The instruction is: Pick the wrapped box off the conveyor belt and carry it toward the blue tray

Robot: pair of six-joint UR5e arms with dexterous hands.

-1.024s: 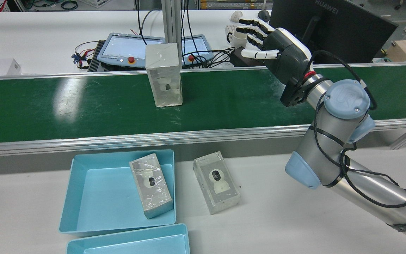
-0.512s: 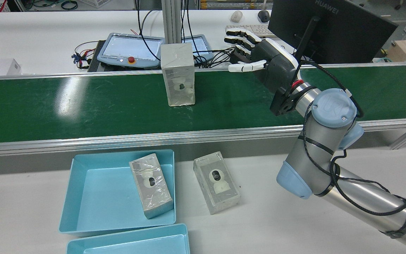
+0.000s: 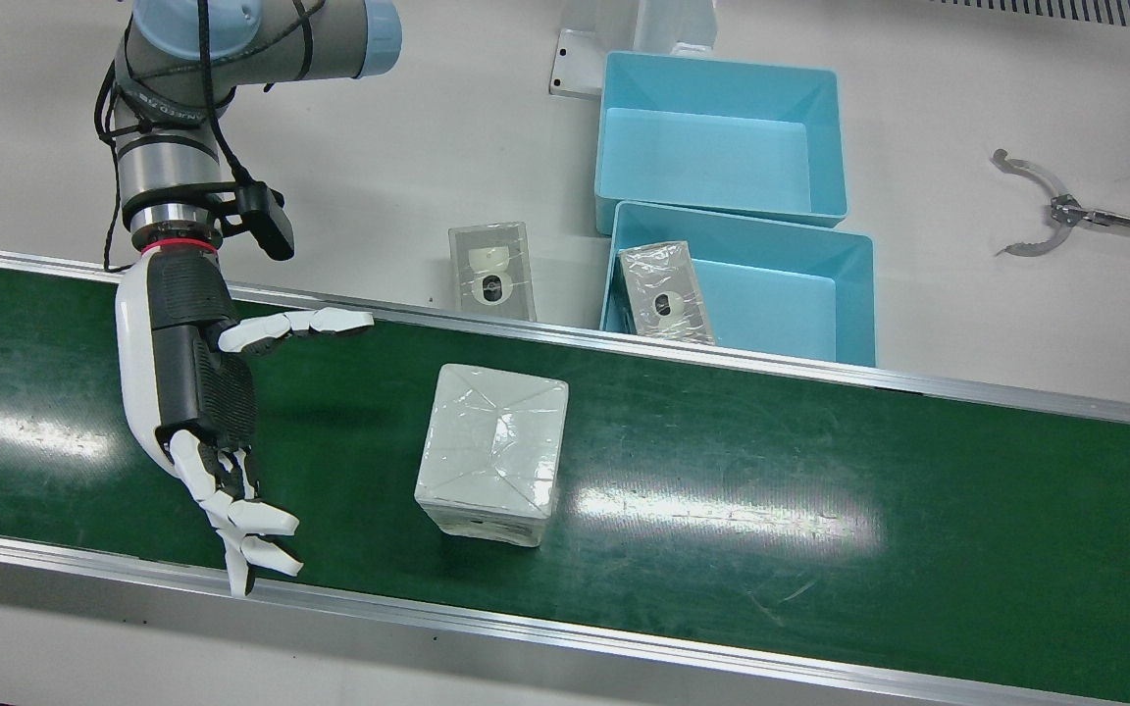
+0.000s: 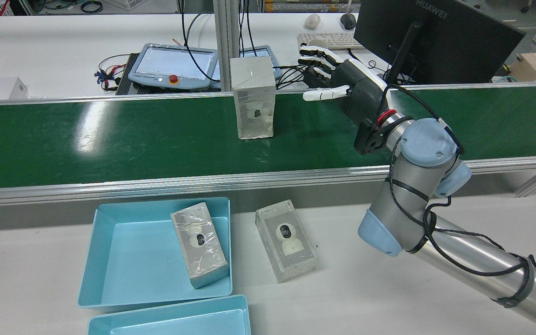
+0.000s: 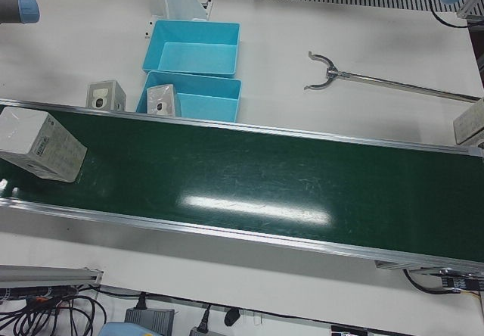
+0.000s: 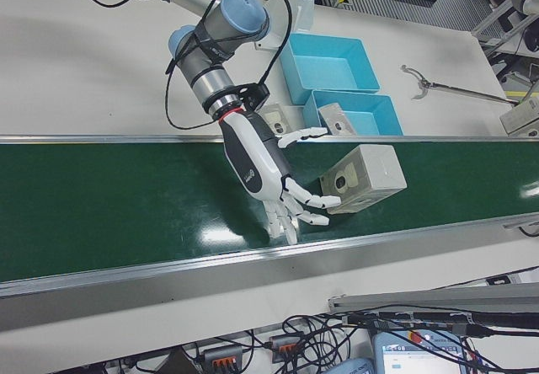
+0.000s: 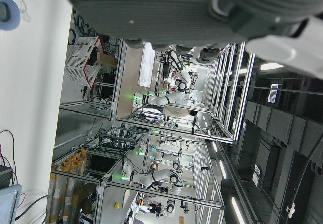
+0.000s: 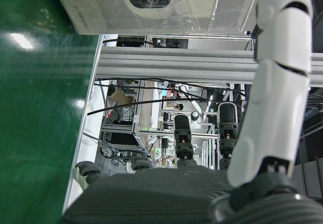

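Wrapped box (image 4: 253,97) stands upright on the green conveyor belt (image 4: 110,139), unheld. Right hand (image 4: 338,81) hovers just beside it, fingers spread, touching nothing. Blue tray (image 4: 110,260) sits well apart.

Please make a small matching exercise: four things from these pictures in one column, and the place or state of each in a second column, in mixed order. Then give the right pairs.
Things:
1. wrapped box standing upright
2. wrapped box leaning on a wall
3. wrapped box lying flat
4. right hand

Places or states:
A. inside the blue tray
B. on the white table, beside the tray
C. open, over the belt, apart from the box
D. on the green conveyor belt

Pairs: 1-D, 2-A, 3-B, 4-C
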